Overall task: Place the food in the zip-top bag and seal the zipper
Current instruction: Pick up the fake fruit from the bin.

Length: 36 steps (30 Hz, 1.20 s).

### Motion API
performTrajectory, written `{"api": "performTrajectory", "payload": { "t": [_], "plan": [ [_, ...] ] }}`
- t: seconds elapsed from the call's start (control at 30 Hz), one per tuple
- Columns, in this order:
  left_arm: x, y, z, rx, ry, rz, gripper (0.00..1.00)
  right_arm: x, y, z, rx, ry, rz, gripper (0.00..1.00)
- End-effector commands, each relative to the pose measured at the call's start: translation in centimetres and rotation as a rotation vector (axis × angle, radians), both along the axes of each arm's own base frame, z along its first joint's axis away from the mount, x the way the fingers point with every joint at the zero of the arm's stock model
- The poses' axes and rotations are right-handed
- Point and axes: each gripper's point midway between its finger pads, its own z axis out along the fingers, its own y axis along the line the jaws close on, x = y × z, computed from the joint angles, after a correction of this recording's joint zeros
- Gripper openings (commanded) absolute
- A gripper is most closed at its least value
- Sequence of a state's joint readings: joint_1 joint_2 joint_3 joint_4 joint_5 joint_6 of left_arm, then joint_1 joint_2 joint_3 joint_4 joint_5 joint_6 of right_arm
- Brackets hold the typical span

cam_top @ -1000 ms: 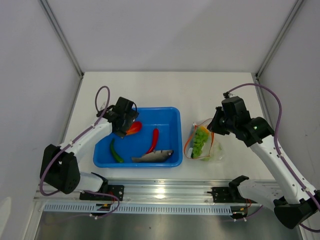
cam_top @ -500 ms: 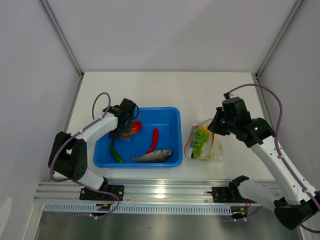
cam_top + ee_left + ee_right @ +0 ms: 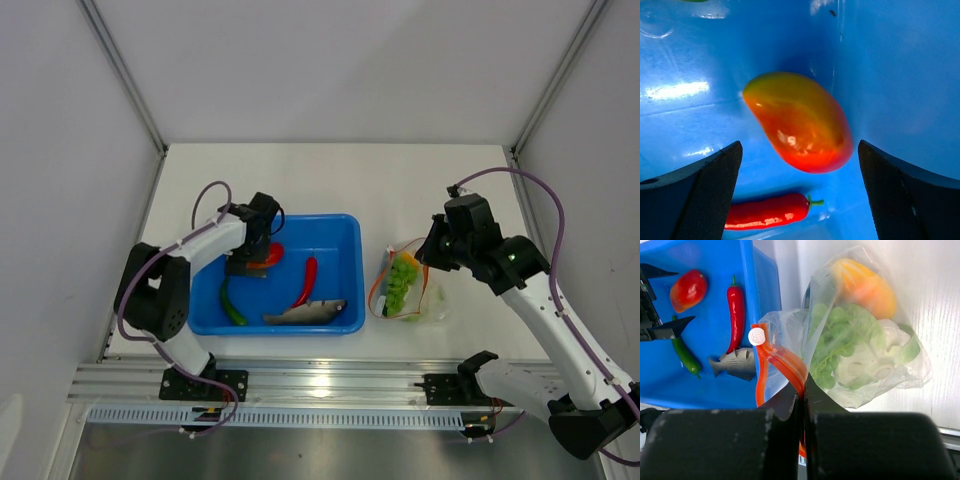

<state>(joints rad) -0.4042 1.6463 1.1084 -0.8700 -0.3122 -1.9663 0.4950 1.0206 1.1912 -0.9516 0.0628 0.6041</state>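
Your left gripper (image 3: 799,145) stood open over the mango (image 3: 797,122), its fingers (image 3: 705,195) spread wide on either side of the fruit and not touching it. In the wrist view the mango's long axis ran slantwise across the gap. Its yellow end lay toward the left finger and farther from the wrist, its red end toward the right finger. Nearer the wrist, between the fingers, lay the red chili (image 3: 765,211), crosswise to the claw, with its green stem toward the right finger. Both sat in the blue tray (image 3: 350,228).

You had the left forearm stretched out from its base and the wrist bent down into the tray. Against a second ago, that claw had come lower over the mango, and the elbow had swung toward the far side.

Your right gripper (image 3: 803,390) had not moved. It stayed clamped on the zipper (image 3: 775,357) of the zip-top bag (image 3: 880,355), which lay beyond its fingertips on the table (image 3: 400,190), holding green grapes (image 3: 837,340).
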Motion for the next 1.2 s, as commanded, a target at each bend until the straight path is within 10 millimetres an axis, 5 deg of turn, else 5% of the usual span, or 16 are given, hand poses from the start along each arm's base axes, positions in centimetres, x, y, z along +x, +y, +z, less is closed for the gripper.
{"api": "performTrajectory", "payload": {
  "t": [0.0,0.33,0.7,0.8,1.17],
  "plan": [
    [1.0,0.8,0.1,0.012,-0.013,0.127,0.95,0.4,-0.1,1.0,0.013,-0.057,0.004,0.00],
    [0.9,1.2,-1.8,0.036,-0.004,0.142,0.81,0.4,-0.2,1.0,0.013,-0.057,-0.002,0.00],
    [0.4,1.2,-1.4,0.035,-0.038,0.073,0.35,0.3,0.1,0.8,0.031,-0.050,-0.001,0.00],
    [0.4,0.9,-0.2,0.031,-0.075,0.035,0.18,0.3,0.1,0.6,0.032,-0.049,0.000,0.00],
    [-1.1,-3.8,7.2,-0.008,-0.285,-0.332,0.06,0.6,-0.1,0.6,0.012,-0.059,-0.002,0.00]
  ]
}}
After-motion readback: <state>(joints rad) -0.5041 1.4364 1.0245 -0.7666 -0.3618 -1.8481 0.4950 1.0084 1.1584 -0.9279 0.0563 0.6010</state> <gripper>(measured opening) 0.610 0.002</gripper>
